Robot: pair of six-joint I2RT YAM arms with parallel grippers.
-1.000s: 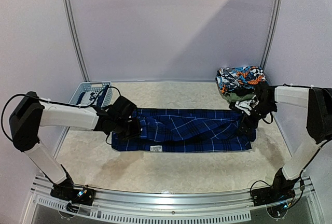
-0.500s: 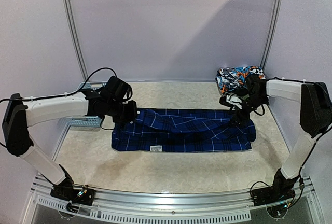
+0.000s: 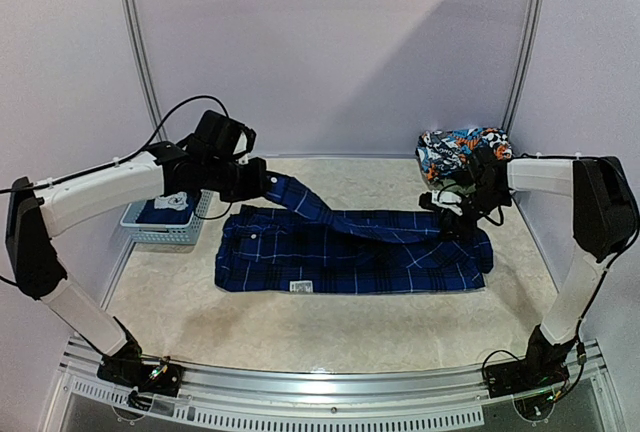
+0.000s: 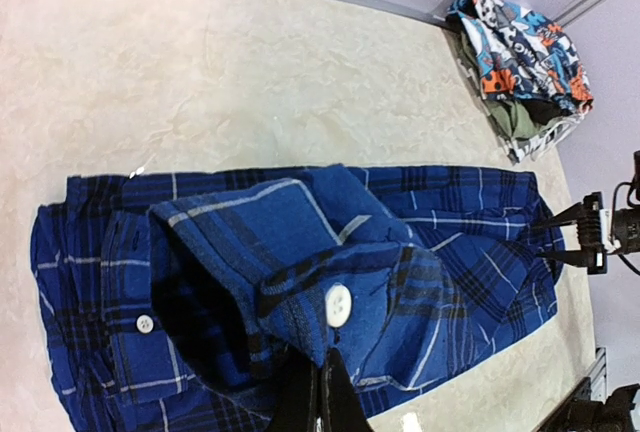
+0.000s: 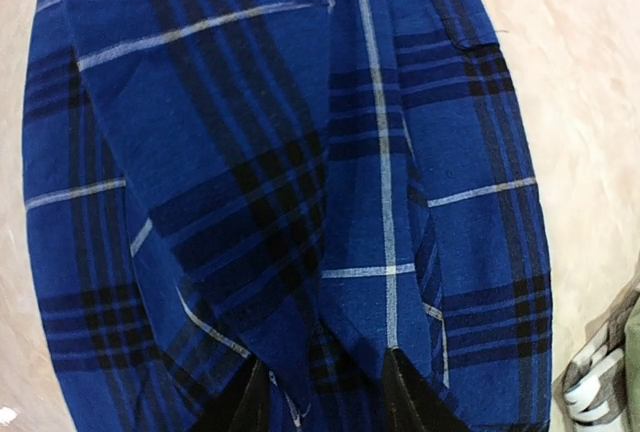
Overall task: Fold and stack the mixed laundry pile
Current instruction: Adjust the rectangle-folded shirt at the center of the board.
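Aloft, left gripper [image 4: 320, 387] clamped on plaid shirt [image 3: 350, 257], right gripper [image 5: 322, 372] apart over its edge

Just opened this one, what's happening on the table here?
The two arms are working on the plaid shirt, spread on the table. The left claw is shut on a sleeve, holding it lifted above the shirt's left end. The right claw sits at the right end, fingers apart astride a fold. Other garments lie piled at the back right.

No readable text shows in any view. A small white tag [image 3: 298, 285] lies at the near hem of the plaid shirt [image 3: 400, 264], too small to read.
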